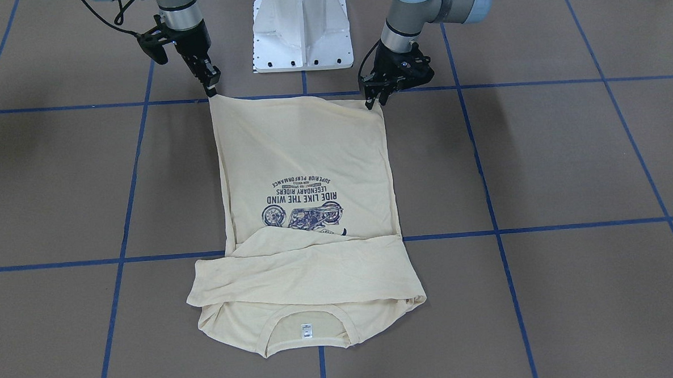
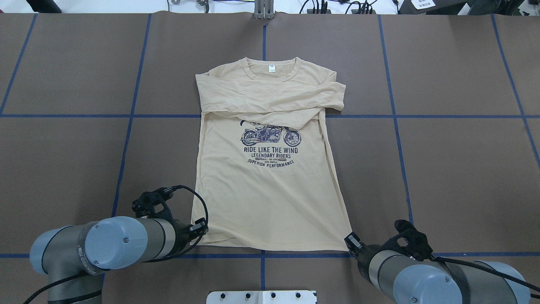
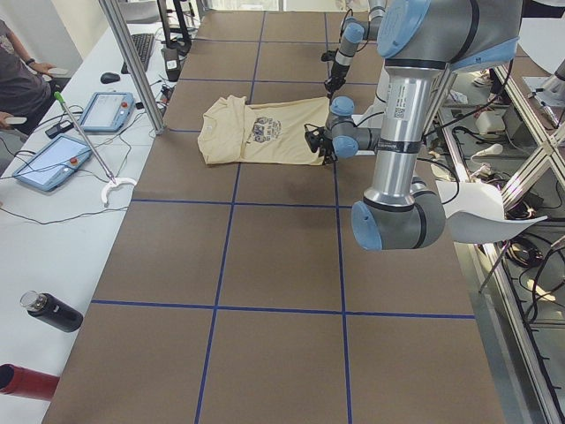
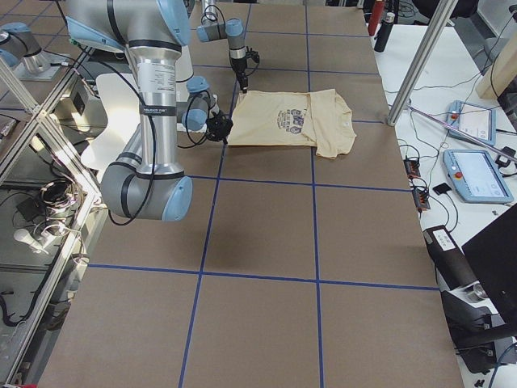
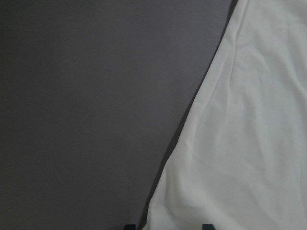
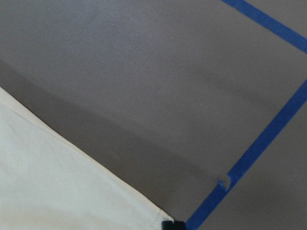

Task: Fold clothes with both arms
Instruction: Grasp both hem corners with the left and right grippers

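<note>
**Both grippers at the hem of the "Ride Like the Wind" shirt**

The shirt (image 2: 270, 190) lies front-up in the middle of the brown table (image 2: 443, 169). Seen from over the robot's shoulders, its collar (image 2: 249, 72) points to 12 o'clock and its hem to 6.

Navy lettering (image 2: 271, 150) on the chest reads "RIDE LIKE THE WIND", then "LEGENDARY RIDERS". Under that comes a line too small to read, then "SUPERIOR PERFORMANCE" in a curve. Above the words is a motorcycle drawing (image 2: 271, 135). Both sleeves (image 2: 270, 99) are folded across the chest, and the lower one hides the top of the drawing and whatever is printed over it. A small white tag (image 2: 272, 69) sits inside the collar; I can't make out its print.

The left gripper (image 1: 375, 101) is at the hem's 7 o'clock corner with its fingers spread. Its wrist camera shows two dark fingertips (image 5: 128, 226) apart, the cloth's edge running down between them. The right gripper (image 1: 211, 87) is at the 5 o'clock corner, fingers pressed together and pinching the very tip of the corner, just beside a strip of blue tape (image 6: 259, 143).

The white pedestal (image 1: 301, 37) stands at 6 o'clock, between the arms. Past the 12 o'clock edge, a white bench holds two blue-edged tablets (image 3: 51, 161), a black bottle (image 3: 55, 312) and a red one (image 3: 22, 380). A person (image 3: 18, 75) sits there, and a metal post (image 3: 132, 62) rises near the collar end.
</note>
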{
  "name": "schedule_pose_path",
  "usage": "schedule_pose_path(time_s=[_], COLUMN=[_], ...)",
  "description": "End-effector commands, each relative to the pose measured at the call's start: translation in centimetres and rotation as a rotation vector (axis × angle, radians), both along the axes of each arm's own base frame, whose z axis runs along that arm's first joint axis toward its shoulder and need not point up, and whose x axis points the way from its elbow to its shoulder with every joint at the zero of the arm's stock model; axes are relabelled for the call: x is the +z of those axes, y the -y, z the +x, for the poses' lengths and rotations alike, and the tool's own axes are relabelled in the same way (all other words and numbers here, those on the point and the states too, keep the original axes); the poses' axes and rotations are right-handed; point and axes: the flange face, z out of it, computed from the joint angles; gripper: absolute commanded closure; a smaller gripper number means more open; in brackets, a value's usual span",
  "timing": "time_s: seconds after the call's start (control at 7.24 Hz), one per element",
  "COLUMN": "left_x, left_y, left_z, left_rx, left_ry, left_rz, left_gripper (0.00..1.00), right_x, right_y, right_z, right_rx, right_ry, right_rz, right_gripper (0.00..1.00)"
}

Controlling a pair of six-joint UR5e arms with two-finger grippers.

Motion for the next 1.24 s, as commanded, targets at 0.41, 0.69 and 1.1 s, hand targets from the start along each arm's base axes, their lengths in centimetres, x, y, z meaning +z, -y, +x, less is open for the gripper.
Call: schedule_pose_path(time_s=[0.41, 0.69, 1.1], left_x=[0.23, 0.43, 0.29], left_y=[-0.15, -0.61, -0.87], left_z=[-0.23, 0.17, 0.21], left_rx=[0.002, 0.009, 0.013], left_ry=[0.006, 0.010, 0.007], left_rz=[-0.004, -0.009, -0.010], left_gripper=[0.50, 0.50, 0.52], right_x=[-0.06, -0.06, 0.02], right_y=[0.00, 0.00, -0.01], right_z=[-0.09, -0.09, 0.01], right_rx=[0.000, 0.000, 0.000], right_ry=[0.001, 0.001, 0.000], right_rz=[0.000, 0.000, 0.000], right_gripper=[1.00, 1.00, 1.00])
